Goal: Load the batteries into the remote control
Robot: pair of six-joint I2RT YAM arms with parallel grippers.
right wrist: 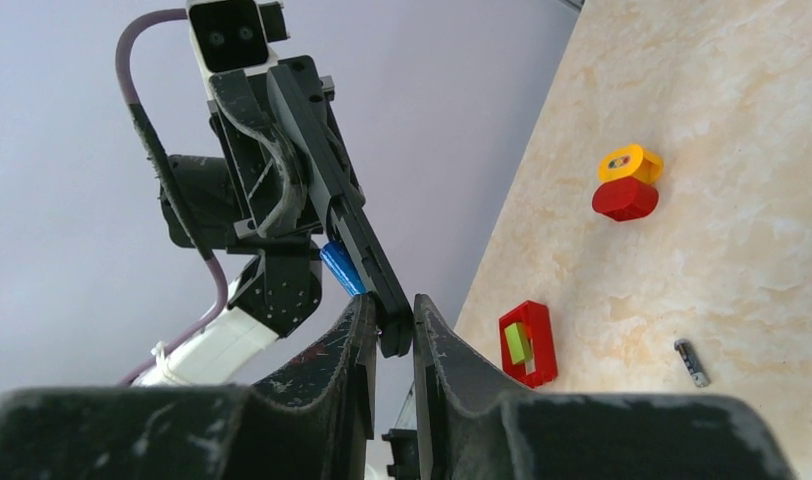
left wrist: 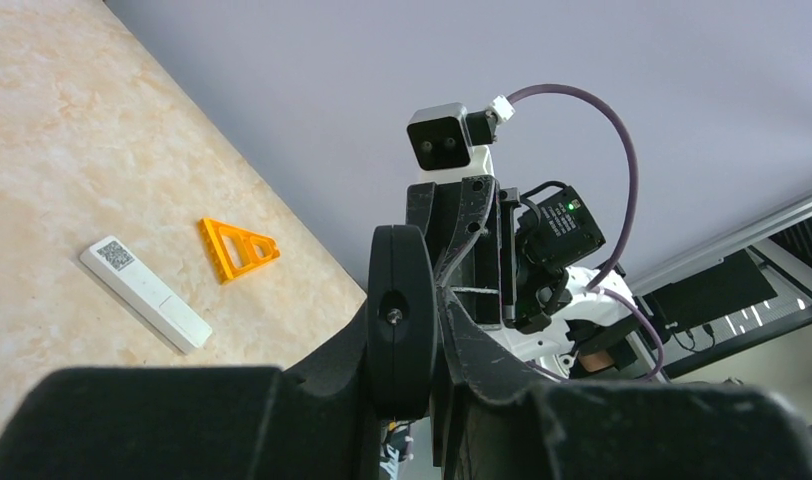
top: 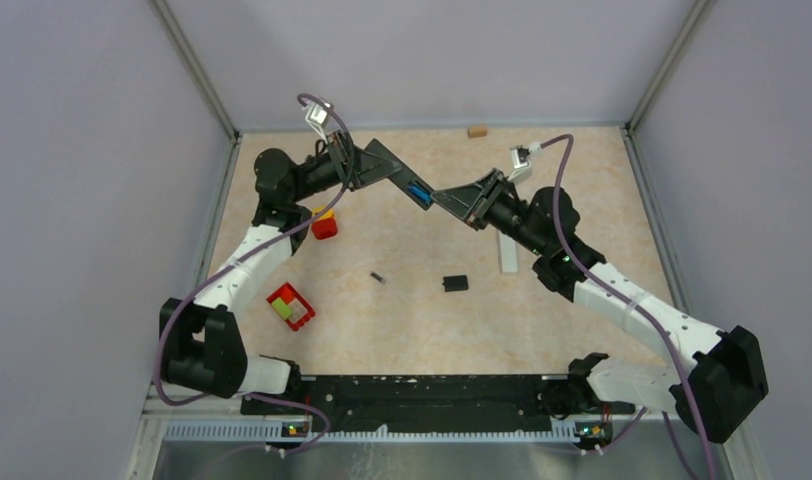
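**Two claws hold the black remote up in the air**

The left claw [top: 360, 160] is pinched tight on one end of the black remote control [top: 394, 168]. The right claw [right wrist: 392, 335] is squeezed onto the other end, with one finger on each side. The remote hangs above the table [top: 402, 330], toward the back.

A blue battery [right wrist: 340, 268] sits in the remote. A dark battery [top: 378, 277] lies on the table, near a small black square [top: 456, 283].

A white bar [left wrist: 142, 292] lies beside an orange triangle [left wrist: 237, 248]. The bar has a square black-and-white code on one end. I cannot read any words on it.
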